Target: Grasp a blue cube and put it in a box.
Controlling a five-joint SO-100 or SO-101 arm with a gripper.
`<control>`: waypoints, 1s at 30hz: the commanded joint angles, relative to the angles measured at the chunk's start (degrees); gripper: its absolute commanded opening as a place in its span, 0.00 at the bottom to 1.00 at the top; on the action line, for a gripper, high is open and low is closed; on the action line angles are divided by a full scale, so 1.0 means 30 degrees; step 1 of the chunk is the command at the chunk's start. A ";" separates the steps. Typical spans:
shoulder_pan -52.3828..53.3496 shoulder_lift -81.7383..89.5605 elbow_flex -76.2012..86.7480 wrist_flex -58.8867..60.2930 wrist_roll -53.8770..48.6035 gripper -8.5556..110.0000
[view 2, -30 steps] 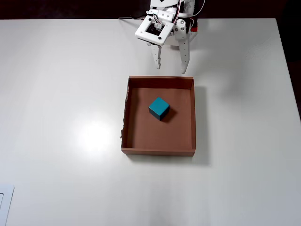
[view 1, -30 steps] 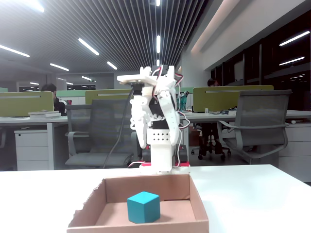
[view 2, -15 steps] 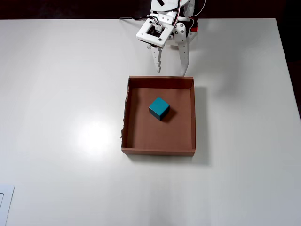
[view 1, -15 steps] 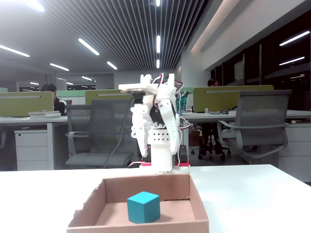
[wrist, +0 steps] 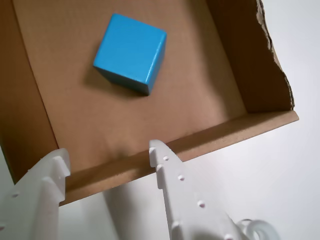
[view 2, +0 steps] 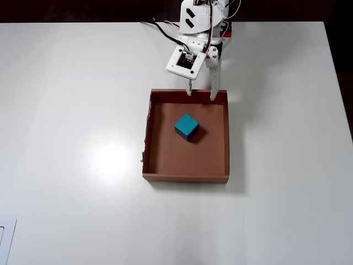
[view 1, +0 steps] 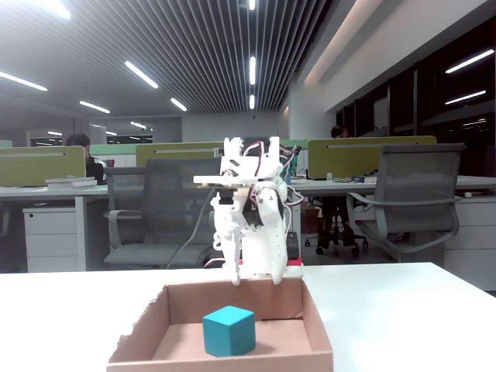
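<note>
a white table (view 2: 71,110), grey office chairs (view 1: 411,198) and desks with green dividers (view 1: 40,164) behind

White arm is folding over its base at the far edge, upper links bunched, wiring looping loose around the joints. End effector (view 2: 201,95) is pointing downward and forward in the overhead view, wrist plate tilted. Its two fingers are standing spread apart with nothing between them; the wrist view (wrist: 107,155) is showing a clear gap. In the fixed view (view 1: 256,280) the tips are hanging low before the base.
</note>
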 commanded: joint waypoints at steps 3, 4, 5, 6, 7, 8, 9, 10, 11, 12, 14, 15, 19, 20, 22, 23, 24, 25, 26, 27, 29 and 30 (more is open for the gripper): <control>-0.0293 0.0117 -0.0146 0.0645 0.0029 0.23; -0.0293 0.0117 -0.0146 0.0703 0.0029 0.23; -0.0293 0.0117 -0.0146 0.1025 0.0029 0.23; -0.0293 0.0117 -0.0146 0.1172 0.0029 0.23; -0.0293 0.0117 -0.0146 0.1318 0.0029 0.23; -0.0381 0.0117 -0.0117 0.1729 0.0029 0.23; -0.0469 0.0117 -0.0117 0.1875 0.0029 0.23; -0.0527 0.0117 -0.0117 0.1904 0.0029 0.23; -0.0557 0.0117 -0.0117 0.1963 0.0029 0.23; -0.0557 0.0117 -0.0117 0.1963 0.0029 0.23; -0.0557 0.0117 -0.0117 0.2168 0.0029 0.23; -0.0557 0.0117 -0.0117 0.2256 0.0029 0.23; -0.0586 0.0117 -0.0117 0.2930 0.0029 0.25; -0.0586 0.0117 -0.0117 0.3047 0.0029 0.25; -0.0586 0.0117 -0.0117 0.3516 0.0029 0.26; -0.0615 0.0117 -0.0117 0.3691 0.0029 0.27; -0.0645 0.0117 -0.0117 0.3867 0.0029 0.27; -0.0674 0.0117 -0.0117 0.4072 0.0029 0.28; -0.0674 0.0117 -0.0117 0.4160 0.0029 0.28; -0.0703 0.0117 -0.0117 0.4189 0.0029 0.28; -0.0703 0.0117 -0.0117 0.4189 0.0029 0.28; -0.0703 0.0117 -0.0117 0.4219 0.0029 0.28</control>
